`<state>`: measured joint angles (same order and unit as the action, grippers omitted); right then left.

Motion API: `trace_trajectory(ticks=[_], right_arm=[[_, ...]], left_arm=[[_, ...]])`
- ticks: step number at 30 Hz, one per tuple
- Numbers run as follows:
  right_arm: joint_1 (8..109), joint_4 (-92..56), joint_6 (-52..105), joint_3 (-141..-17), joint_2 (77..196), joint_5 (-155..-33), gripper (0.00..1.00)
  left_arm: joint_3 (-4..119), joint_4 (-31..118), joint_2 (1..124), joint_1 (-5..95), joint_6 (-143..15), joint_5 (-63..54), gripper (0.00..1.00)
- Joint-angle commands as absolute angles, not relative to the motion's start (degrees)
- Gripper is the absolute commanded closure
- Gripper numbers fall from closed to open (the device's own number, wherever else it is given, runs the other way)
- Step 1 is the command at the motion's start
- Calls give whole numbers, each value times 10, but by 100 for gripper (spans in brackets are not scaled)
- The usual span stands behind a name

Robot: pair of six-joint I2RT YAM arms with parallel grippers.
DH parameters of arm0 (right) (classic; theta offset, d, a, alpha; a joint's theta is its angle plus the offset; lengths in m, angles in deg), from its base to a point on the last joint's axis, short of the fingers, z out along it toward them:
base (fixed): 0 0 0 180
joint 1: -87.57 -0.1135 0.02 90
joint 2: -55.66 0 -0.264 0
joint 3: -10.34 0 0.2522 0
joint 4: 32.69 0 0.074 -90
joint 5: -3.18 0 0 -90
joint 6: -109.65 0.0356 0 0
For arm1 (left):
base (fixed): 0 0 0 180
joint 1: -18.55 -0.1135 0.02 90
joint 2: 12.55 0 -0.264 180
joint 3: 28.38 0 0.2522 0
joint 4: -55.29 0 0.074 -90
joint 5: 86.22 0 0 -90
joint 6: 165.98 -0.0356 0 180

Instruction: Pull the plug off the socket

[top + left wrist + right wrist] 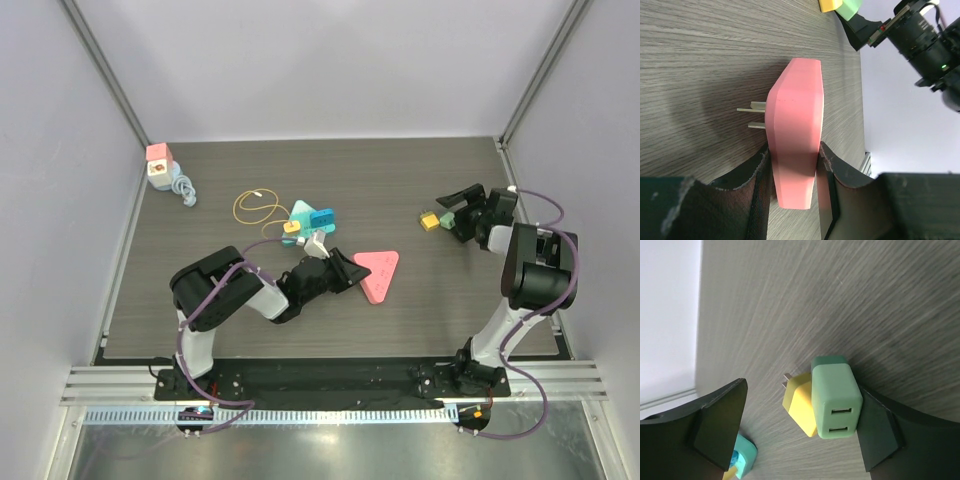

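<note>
A pink triangular socket is held just above the dark table, free of any plug; its three metal prongs [752,115] are bare in the left wrist view. My left gripper [350,268] reaches it from the left and its jaws press both flat sides of the pink socket [795,125]. A green two-port charger [836,397] sits against a small yellow plug [800,407]. My right gripper [802,387] stands wide open around the pair, with the green charger touching one finger [875,430]. In the top view this gripper [445,213] is at the right.
A teal triangular socket [312,218] holds a yellow plug [292,227] with a looped yellow cable [258,206]. The white piece [316,243] beside it is part of my left arm. A pink and white block [160,166] with a grey cable [184,189] stands far left.
</note>
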<state>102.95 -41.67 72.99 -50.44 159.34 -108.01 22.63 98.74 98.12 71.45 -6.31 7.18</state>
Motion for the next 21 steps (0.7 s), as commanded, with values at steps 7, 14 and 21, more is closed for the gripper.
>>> trace_trajectory(ticks=[7,14,21], right_arm=[[1022,-144,616,-568,1528,-970,3],[1016,-42,550,-554,1426,-810,0],[946,8,545,-489,1290,-807,0]], left_arm=[[226,954,997,715,-94,71,100],[230,949,995,718,-102,70,100],[264,916,1007,727,-123,45,100]])
